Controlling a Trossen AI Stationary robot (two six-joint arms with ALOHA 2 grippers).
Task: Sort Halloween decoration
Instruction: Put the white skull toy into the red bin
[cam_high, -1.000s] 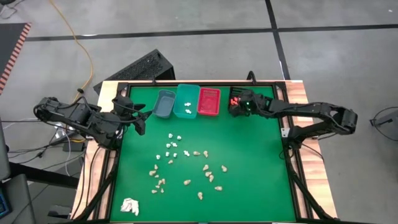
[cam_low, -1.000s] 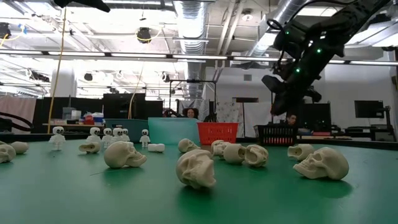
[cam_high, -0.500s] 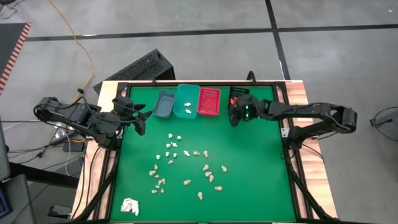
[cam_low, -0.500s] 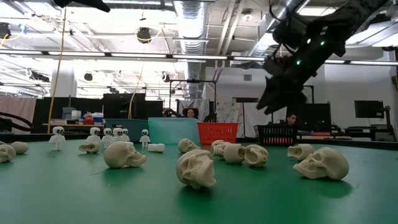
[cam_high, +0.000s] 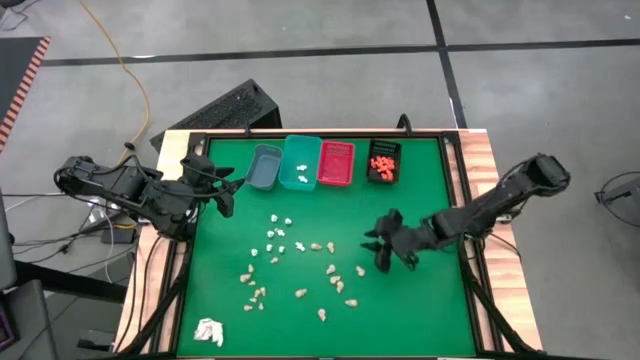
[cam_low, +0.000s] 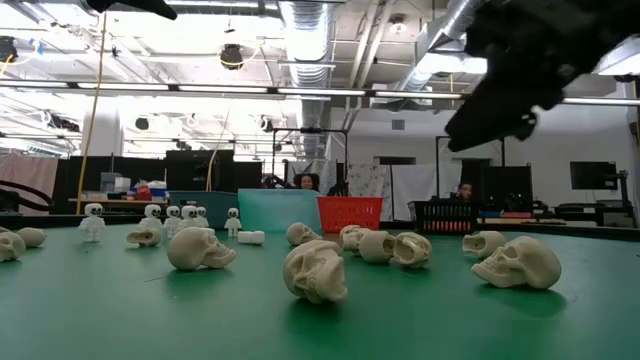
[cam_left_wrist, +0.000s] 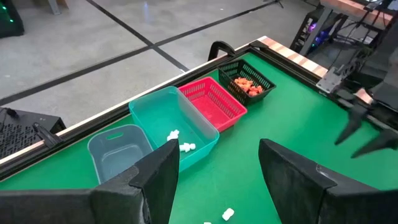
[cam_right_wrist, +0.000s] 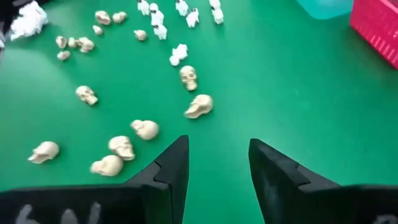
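Note:
Tiny beige skulls (cam_high: 333, 275) and white skeleton figures (cam_high: 275, 232) lie scattered on the green mat (cam_high: 430, 200). Orange pieces (cam_high: 382, 163) lie in the black bin (cam_high: 383, 175) and white ones (cam_high: 299, 178) in the teal bin (cam_high: 301, 160). My right gripper (cam_high: 383, 252) is open and empty above the mat, just right of the skulls (cam_right_wrist: 199, 106), which lie ahead of it. In the low view it (cam_low: 505, 85) hangs high at the right. My left gripper (cam_high: 226, 196) is open and empty at the mat's left edge, near the grey bin (cam_high: 265, 167).
Grey, teal, red (cam_high: 336, 163) and black bins stand in a row along the far edge. A white papery wad (cam_high: 208, 331) lies at the near left corner. Bare mat lies to the right of the skulls and near the front edge.
My right gripper has left the black bin at the far edge and swung toward the near edge and a little left, staying level over the mat beside the skulls. The orange pieces in the black bin now show. My left arm has kept still.

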